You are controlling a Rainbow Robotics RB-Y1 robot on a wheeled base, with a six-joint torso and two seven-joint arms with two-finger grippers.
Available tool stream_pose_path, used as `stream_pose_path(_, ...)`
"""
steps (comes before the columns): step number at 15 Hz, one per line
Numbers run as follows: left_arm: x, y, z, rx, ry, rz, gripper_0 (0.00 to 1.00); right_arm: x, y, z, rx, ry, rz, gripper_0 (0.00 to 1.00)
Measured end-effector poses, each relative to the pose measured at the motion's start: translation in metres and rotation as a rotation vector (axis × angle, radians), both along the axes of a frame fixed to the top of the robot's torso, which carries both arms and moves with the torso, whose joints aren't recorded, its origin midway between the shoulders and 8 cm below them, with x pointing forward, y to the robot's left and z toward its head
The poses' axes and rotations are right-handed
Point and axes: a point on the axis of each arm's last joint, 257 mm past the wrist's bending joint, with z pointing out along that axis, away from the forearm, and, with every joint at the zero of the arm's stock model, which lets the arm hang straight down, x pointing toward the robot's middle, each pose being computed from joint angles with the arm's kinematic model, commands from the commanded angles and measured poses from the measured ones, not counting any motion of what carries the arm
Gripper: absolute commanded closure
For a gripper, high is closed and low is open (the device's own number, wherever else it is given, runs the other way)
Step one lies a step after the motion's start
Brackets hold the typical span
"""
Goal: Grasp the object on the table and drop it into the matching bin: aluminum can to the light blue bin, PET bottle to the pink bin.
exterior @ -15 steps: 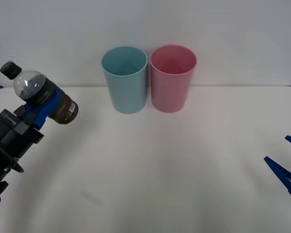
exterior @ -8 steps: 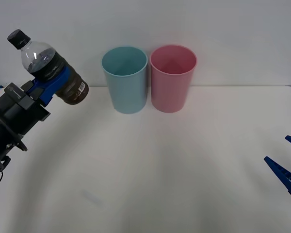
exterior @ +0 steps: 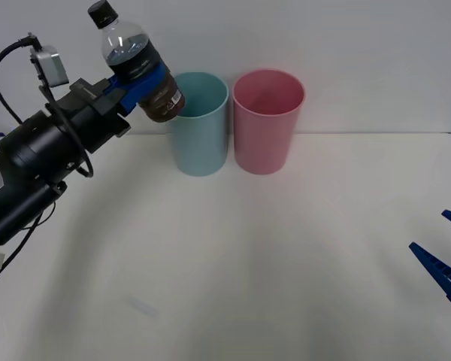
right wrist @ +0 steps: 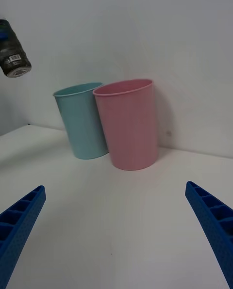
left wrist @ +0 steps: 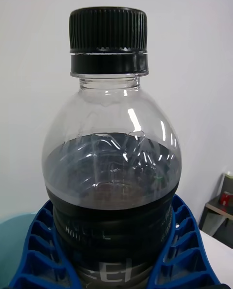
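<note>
My left gripper [exterior: 139,81] is shut on the PET bottle [exterior: 139,64], a small clear bottle with a black cap and a dark label band. It holds the bottle tilted, high in the air, just left of the light blue bin [exterior: 199,124]. In the left wrist view the bottle [left wrist: 109,172] stands between the blue fingers [left wrist: 34,250], cap up. The pink bin [exterior: 268,120] stands right beside the blue one at the back of the white table [exterior: 248,263]. The right wrist view shows the pink bin [right wrist: 128,124], the light blue bin [right wrist: 82,119] and the bottle's base [right wrist: 12,58]. My right gripper [exterior: 445,259] rests open at the far right.
A plain white wall rises right behind the two bins. The tabletop in front of the bins is bare.
My left arm has lifted the bottle up and carried it to the right, from the table's left edge to beside the light blue bin's rim. The right gripper has stayed still.
</note>
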Motion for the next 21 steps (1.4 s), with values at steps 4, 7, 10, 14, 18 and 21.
stream_pose_path(4, 0.034, -0.038, 0.002, 0.050, -0.001, -0.028, 1.00, 0.000, 0.000, 0.000, 0.000, 0.000, 0.000, 0.00)
stream_pose_path(7, 0.062, -0.068, 0.000, 0.115, -0.037, -0.020, 0.99, 0.000, 0.000, 0.000, 0.000, 0.000, 0.000, 0.00)
stream_pose_path(10, 0.087, -0.101, 0.003, 0.165, -0.065, 0.007, 0.99, 0.000, 0.000, 0.000, 0.000, 0.000, 0.000, 0.00)
stream_pose_path(14, 0.111, -0.143, 0.007, 0.197, -0.062, 0.041, 1.00, 0.000, 0.000, 0.000, 0.000, 0.000, 0.000, 0.00)
stream_pose_path(18, 0.126, -0.172, 0.014, 0.215, -0.072, 0.118, 1.00, 0.000, 0.000, 0.000, 0.000, 0.000, 0.000, 0.00)
stream_pose_path(21, 0.128, -0.196, 0.011, 0.222, -0.076, 0.176, 0.99, 0.000, 0.000, 0.000, 0.000, 0.000, 0.000, 0.00)
